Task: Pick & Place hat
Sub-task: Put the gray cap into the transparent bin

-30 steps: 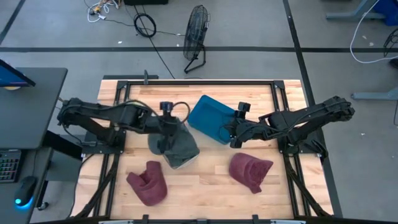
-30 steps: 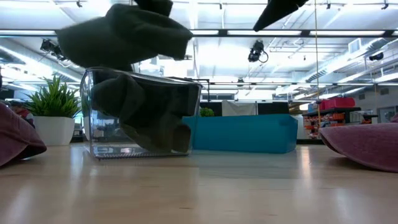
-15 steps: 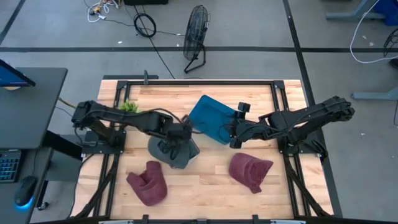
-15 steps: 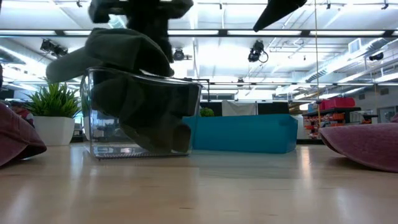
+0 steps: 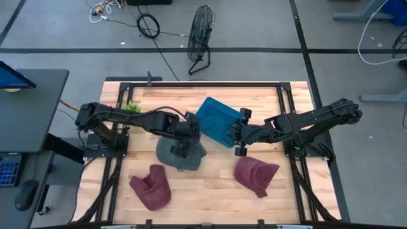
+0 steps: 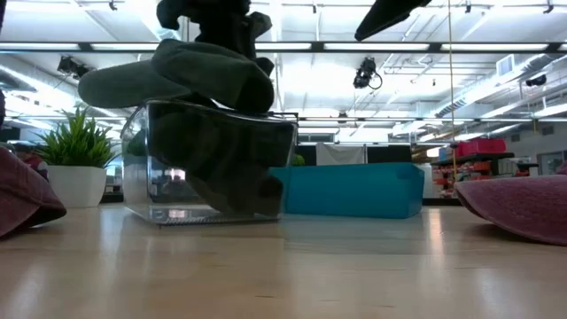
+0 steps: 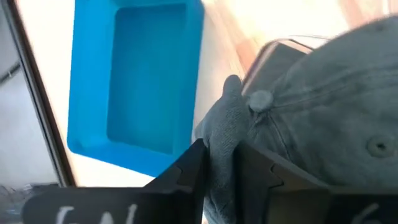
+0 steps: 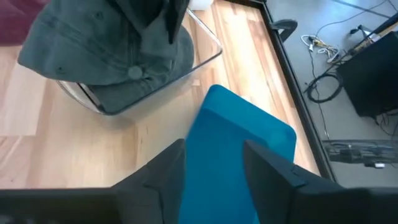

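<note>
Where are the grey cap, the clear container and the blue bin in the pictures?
grey cap [image 8: 106, 43]: right wrist view, on the crown near the top button.
clear container [image 6: 159, 190]: low view, on its see-through front wall.
blue bin [image 5: 213, 121]: high view, on its inner floor.

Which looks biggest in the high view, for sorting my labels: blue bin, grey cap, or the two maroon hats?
1. blue bin
2. grey cap, only slightly smaller
3. right maroon hat and left maroon hat: too alike to rank.
</note>
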